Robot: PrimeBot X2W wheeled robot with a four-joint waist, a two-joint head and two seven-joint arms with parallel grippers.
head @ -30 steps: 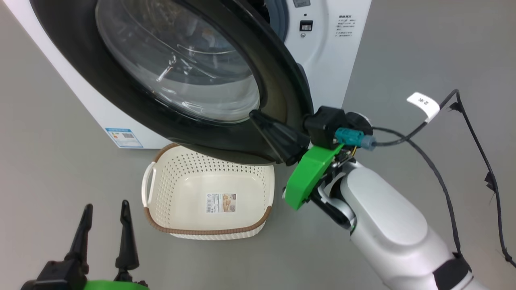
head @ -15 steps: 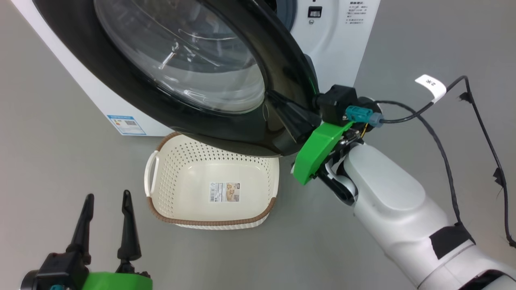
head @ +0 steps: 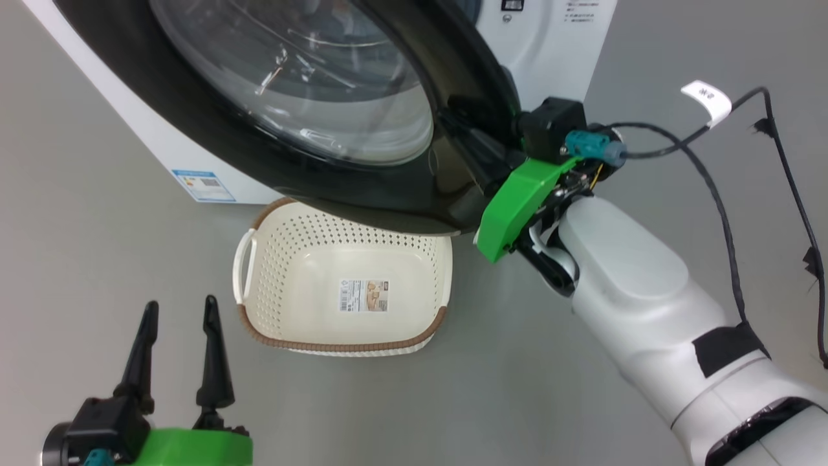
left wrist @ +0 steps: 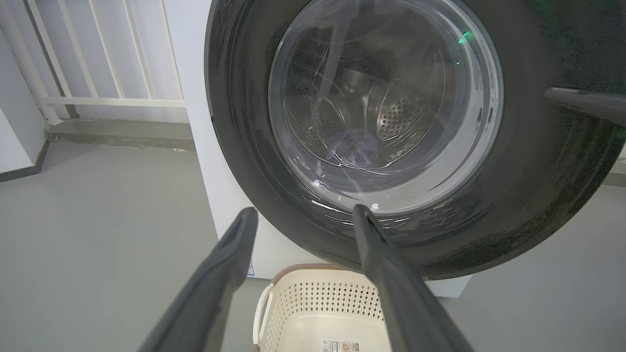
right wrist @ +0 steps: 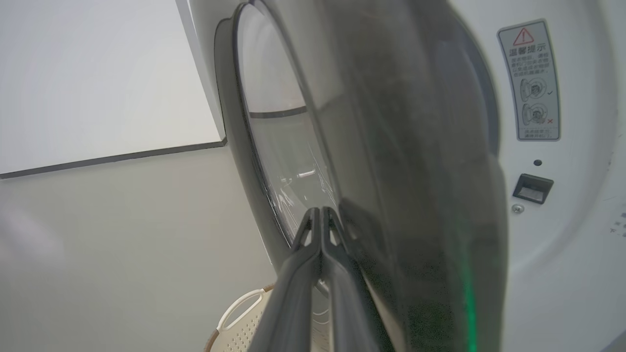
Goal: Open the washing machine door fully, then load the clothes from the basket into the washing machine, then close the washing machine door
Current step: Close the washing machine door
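The washing machine door, a black ring around bulging glass, stands slightly ajar in front of the white washing machine. My right gripper is shut, empty, its fingers lying against the ring's right edge; the right wrist view shows the closed tips on the door. Through the glass, the clothes show as a bluish bundle in the drum. Below the door, the basket sits empty on the floor. My left gripper hangs open near the basket's left corner, holding nothing.
Black cables with a white tag trail from my right wrist over the grey floor. A white railing and a low step stand left of the machine. The latch socket shows on the machine's front.
My right gripper has pushed the door's edge farther toward the machine, so the door stands nearer the front. The head camera has shifted a little. The left gripper stays open.
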